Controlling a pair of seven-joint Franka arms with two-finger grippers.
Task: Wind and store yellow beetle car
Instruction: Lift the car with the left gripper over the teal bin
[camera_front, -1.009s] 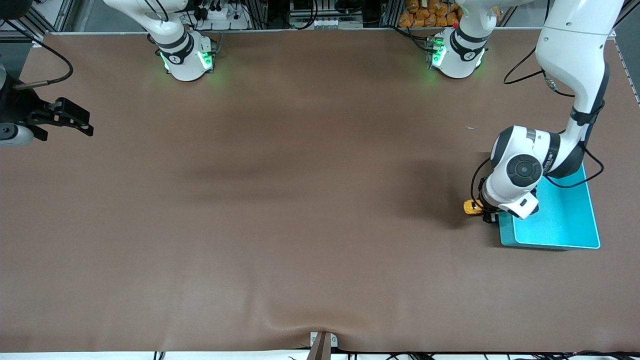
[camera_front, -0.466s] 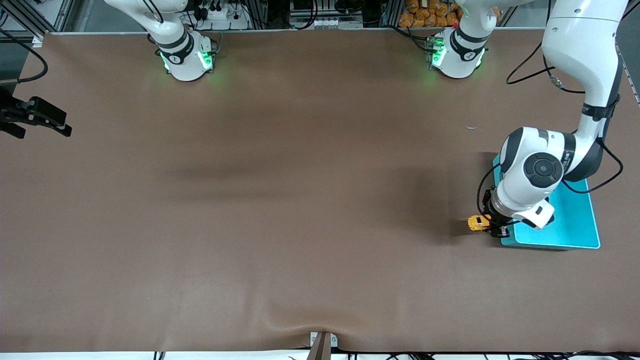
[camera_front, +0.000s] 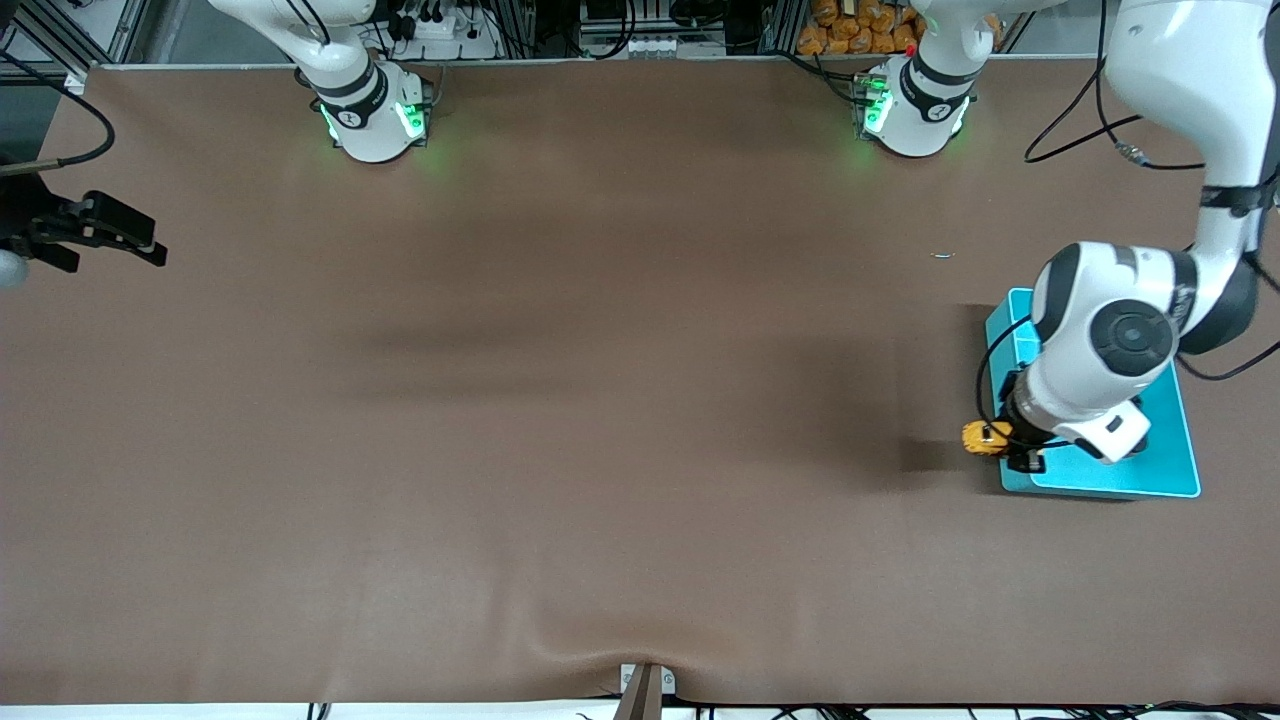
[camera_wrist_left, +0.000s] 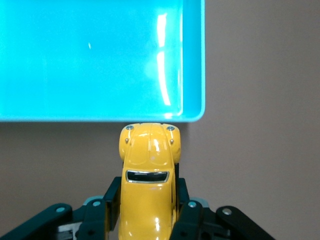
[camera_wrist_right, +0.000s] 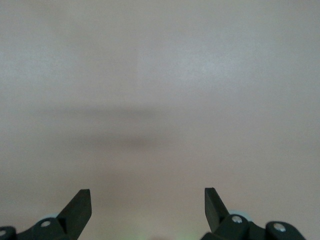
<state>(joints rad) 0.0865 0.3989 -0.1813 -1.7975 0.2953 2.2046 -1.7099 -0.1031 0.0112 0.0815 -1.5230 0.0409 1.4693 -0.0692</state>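
— Looking at your left gripper (camera_front: 1005, 450), what do you find in it?

— You find its fingers (camera_wrist_left: 111, 197) pinching the yellow beetle car (camera_front: 983, 438) by the flanks, held up over the table (camera_front: 600, 400) just beside the turquoise bin (camera_front: 1160, 480), at its left side in the front view.

— And your right gripper (camera_front: 120, 232)?

— You see it waiting over the table at the right arm's end, near nine o'clock of the front view, fingers (camera_wrist_right: 80, 206) spread wide with only bare brown surface below them.
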